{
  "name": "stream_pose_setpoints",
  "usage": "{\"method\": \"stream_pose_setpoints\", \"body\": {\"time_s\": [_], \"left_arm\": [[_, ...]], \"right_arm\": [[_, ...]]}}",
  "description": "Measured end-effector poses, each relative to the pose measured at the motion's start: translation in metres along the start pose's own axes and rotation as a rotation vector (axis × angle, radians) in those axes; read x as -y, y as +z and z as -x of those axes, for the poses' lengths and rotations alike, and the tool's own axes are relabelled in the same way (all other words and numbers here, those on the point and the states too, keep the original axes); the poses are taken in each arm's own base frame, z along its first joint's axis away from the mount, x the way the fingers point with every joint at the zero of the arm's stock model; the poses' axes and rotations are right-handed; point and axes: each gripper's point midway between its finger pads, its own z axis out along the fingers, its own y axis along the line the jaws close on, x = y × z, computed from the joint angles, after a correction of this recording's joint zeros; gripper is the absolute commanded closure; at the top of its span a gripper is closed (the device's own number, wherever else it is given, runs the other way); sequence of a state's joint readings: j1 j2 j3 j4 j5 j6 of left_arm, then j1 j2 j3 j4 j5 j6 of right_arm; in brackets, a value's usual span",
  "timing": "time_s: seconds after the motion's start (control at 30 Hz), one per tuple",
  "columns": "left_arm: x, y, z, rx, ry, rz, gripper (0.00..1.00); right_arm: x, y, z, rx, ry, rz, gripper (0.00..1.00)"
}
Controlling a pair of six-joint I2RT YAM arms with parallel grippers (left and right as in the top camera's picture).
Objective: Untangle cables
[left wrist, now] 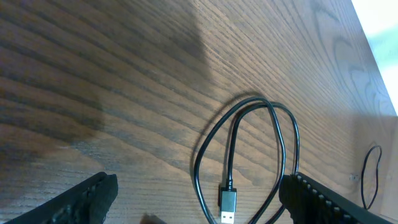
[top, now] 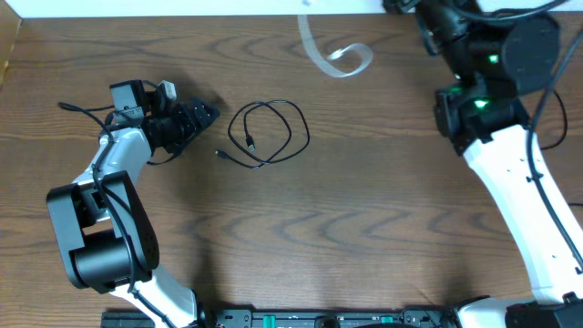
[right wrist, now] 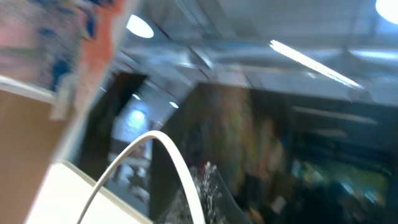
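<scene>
Showed cable loop [top: 269,134] at mid-table [top: 364,210], left gripper [top: 208,114] just left of it, curled white cable behind, rightward.

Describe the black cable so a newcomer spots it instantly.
On the table, look near the middle, right of the left gripper. The black cable lies in a loose double loop ending in a USB plug. Unlike the white cable held up by the right gripper, it is thin and dark.
</scene>
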State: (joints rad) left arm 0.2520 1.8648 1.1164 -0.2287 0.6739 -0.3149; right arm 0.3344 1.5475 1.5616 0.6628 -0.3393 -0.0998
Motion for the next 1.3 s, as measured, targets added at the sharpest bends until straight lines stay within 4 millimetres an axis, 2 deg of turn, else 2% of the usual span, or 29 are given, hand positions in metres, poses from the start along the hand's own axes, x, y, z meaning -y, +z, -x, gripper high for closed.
{"method": "stream_pose_setpoints", "body": {"time_s": [0.07, 0.17, 0.27, 0.33, 0.43, 0.67, 0.77, 0.8, 0.83, 0.9, 1.03, 1.17, 1.3], "left_arm": [[0.0, 0.0, 0.0, 0.0, 0.0, 0.001, 0.12], [0.0, 0.0, 0.0, -0.002, -0.001, 0.001, 0.12], [0.0, 0.0, 0.0, -0.002, -0.002, 0.002, 0.12], [0.0, 0.0, -0.001, -0.002, -0.003, 0.001, 0.12], [0.0, 0.0, -0.001, -0.002, -0.004, 0.001, 0.11], [0.0, 0.0, -0.001, -0.003, -0.004, 0.001, 0.11], [0.0, 0.0, -0.001, -0.003, -0.004, 0.001, 0.12], [0.0, 0.0, -0.001, -0.003, -0.004, 0.001, 0.12], [0.0, 0.0, -0.001, -0.003, -0.004, 0.002, 0.12], [0.0, 0.0, -0.001, -0.003, -0.005, 0.002, 0.12], [0.0, 0.0, -0.001, -0.003, -0.005, 0.002, 0.12], [0.0, 0.0, -0.001, -0.003, -0.004, 0.002, 0.12], [0.0, 0.0, -0.001, -0.003, -0.004, 0.001, 0.12]], "right_arm": [[0.012, -0.003, -0.011, -0.057, 0.004, -0.037, 0.99], [0.027, -0.012, -0.053, -0.23, 0.035, -0.096, 0.99], [0.048, -0.032, -0.1, -0.42, 0.057, -0.186, 0.99], [0.067, -0.051, -0.126, -0.536, 0.059, -0.267, 0.99], [0.098, -0.08, -0.154, -0.664, 0.038, -0.403, 0.99], [0.178, -0.158, -0.212, -0.895, -0.019, -0.686, 0.99], [0.207, -0.197, -0.231, -0.964, 0.029, -0.805, 0.99], [0.212, -0.205, -0.233, -0.975, 0.045, -0.829, 0.99], [0.221, -0.223, -0.239, -0.997, 0.087, -0.888, 0.99], [0.23, -0.254, -0.247, -1.031, 0.191, -0.993, 0.99], [0.237, -0.287, -0.251, -1.036, 0.347, -1.122, 0.99], [0.234, -0.301, -0.264, -1.048, 0.451, -1.16, 0.99], [0.226, -0.312, -0.288, -1.095, 0.511, -1.169, 0.99]]}}
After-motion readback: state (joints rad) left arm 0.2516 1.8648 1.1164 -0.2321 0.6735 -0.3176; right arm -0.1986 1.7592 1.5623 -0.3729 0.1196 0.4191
